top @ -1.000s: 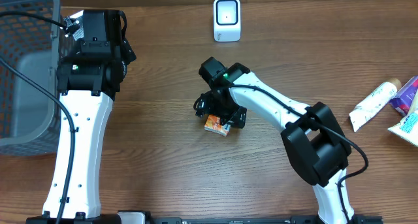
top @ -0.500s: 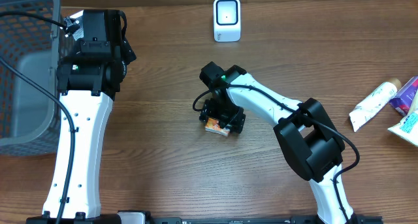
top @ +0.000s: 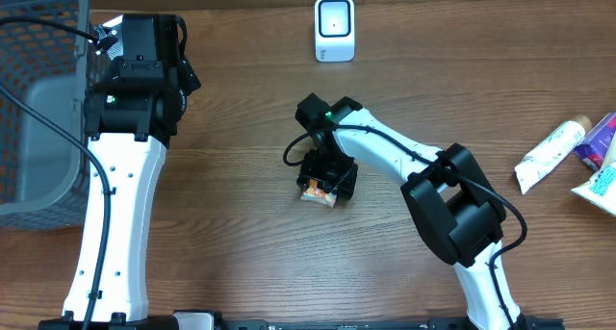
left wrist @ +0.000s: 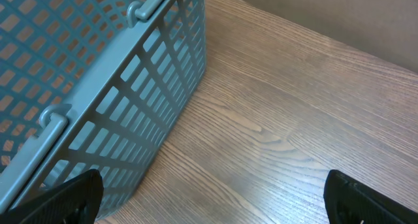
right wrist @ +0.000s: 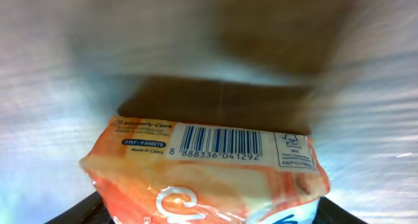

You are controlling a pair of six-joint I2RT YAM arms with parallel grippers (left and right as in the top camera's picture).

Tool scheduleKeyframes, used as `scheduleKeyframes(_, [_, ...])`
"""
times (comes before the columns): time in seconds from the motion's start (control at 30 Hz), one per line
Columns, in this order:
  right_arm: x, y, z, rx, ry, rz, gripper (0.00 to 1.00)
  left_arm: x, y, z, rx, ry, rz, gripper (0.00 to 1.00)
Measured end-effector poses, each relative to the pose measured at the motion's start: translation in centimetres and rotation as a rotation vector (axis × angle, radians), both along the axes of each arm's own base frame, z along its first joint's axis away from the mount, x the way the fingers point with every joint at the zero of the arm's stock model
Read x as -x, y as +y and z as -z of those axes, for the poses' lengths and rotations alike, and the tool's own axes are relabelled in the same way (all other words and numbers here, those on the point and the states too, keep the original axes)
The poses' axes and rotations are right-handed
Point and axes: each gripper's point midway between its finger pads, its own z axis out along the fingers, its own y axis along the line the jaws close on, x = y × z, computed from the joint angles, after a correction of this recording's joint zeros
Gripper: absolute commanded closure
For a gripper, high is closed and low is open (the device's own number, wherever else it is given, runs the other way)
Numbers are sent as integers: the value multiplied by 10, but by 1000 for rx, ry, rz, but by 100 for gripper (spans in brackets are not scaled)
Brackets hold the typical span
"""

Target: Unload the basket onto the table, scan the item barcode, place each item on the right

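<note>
Right gripper (top: 324, 181) over tissue pack (top: 315, 193), scanner (top: 334, 28) beyond

The left arm (top: 114, 205) reaches from the near edge to the far left, and the left gripper (left wrist: 215, 201) has its jaws spread wide. The right arm (top: 404, 162) bends left over the desk (top: 241, 263), with the right gripper (top: 325, 181) pointing down, its spread unclear.

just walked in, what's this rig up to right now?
The right end effector is down over a small orange tissue packet at mid-table, with the packet between its jaws; a firm grip isn't clear. The packet's barcode faces the wrist camera. The white scanner sits at the far edge. The left end effector hangs open beside the basket.
</note>
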Motion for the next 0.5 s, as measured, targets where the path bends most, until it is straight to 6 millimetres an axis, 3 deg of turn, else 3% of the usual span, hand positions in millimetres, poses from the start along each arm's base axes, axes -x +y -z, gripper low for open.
scheduleKeyframes(0.13, [25, 7, -8, -126, 144, -76, 27, 0, 0, 0, 0, 0, 0, 0])
scheduleKeyframes(0.27, [38, 10, -31, -328, 249, -158, 27, 0, 0, 0, 0, 0, 0, 0])
scheduleKeyframes(0.37, [37, 10, -55, -517, 285, -194, 27, 0, 0, 0, 0, 0, 0, 0])
scheduleKeyframes(0.5, [21, 4, -83, -768, 248, -204, 33, 0, 0, 0, 0, 0, 0, 0])
